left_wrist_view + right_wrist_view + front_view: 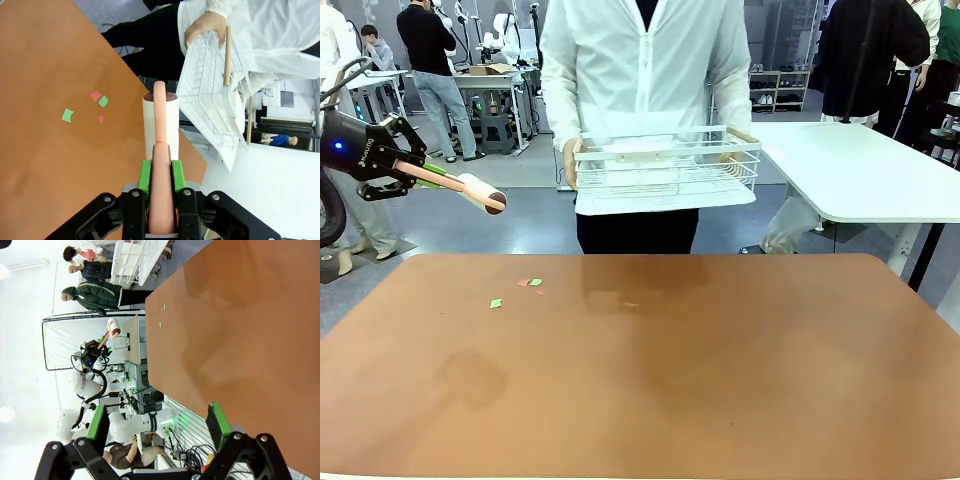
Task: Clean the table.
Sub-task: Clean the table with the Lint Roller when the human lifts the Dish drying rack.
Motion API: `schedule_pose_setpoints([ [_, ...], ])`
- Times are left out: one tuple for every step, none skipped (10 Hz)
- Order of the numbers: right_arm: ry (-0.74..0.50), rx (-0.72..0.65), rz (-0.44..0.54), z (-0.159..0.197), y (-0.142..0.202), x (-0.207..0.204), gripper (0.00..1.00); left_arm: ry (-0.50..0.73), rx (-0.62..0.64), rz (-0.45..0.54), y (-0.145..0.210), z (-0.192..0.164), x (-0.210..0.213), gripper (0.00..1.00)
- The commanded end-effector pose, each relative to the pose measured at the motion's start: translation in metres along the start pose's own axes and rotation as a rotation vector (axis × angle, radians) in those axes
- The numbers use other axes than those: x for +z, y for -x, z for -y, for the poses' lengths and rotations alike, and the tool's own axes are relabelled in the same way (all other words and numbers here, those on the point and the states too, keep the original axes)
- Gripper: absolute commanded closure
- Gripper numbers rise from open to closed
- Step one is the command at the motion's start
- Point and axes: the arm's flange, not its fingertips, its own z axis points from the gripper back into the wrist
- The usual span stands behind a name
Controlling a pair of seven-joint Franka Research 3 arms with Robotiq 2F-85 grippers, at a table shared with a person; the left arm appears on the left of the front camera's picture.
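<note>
My left gripper (418,170) hangs above the far left corner of the reddish-brown table (720,380), shut on the pink handle of a lint roller (480,192). The left wrist view shows green pads (146,172) clamping that handle, with the white roll (160,120) pointing out over the table edge. Small green and red paper scraps (496,303) (530,283) lie on the left part of the top, below the roller (67,115) (99,98). My right gripper (157,422) stands open and holds nothing, high above the table (250,330).
A person at the far side holds a white wire basket (665,165) (210,105) with both hands, above and beyond the far edge. A white-topped table (860,170) stands at the back right. Other people stand in the background.
</note>
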Motion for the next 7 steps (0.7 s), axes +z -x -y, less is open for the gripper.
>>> schedule_pose_setpoints([
  [-0.012,0.007,-0.001,-0.002,0.001,0.000,0.00,0.000,0.000,0.000,0.000,0.000,0.000,0.79],
  [-0.012,0.007,-0.001,-0.002,0.001,0.000,0.00,-0.034,-0.040,0.004,-0.006,0.013,0.000,0.79],
  [-0.012,0.007,-0.001,-0.002,0.001,0.000,0.00,-0.064,-0.087,-0.014,-0.013,0.030,0.002,0.79],
  [-0.012,0.007,-0.001,-0.002,0.001,0.000,0.00,-0.129,-0.145,-0.069,-0.026,0.046,0.001,0.79],
  [-0.012,0.007,-0.001,-0.002,0.001,0.000,0.00,-0.216,-0.220,-0.127,-0.037,0.055,-0.004,0.79],
  [-0.012,0.007,-0.001,-0.002,0.001,0.000,0.00,-0.287,-0.367,-0.213,-0.049,0.060,-0.013,0.79],
  [-0.012,0.007,-0.001,-0.002,0.001,0.000,0.00,-0.330,-0.439,-0.260,-0.062,0.065,-0.023,0.79],
])
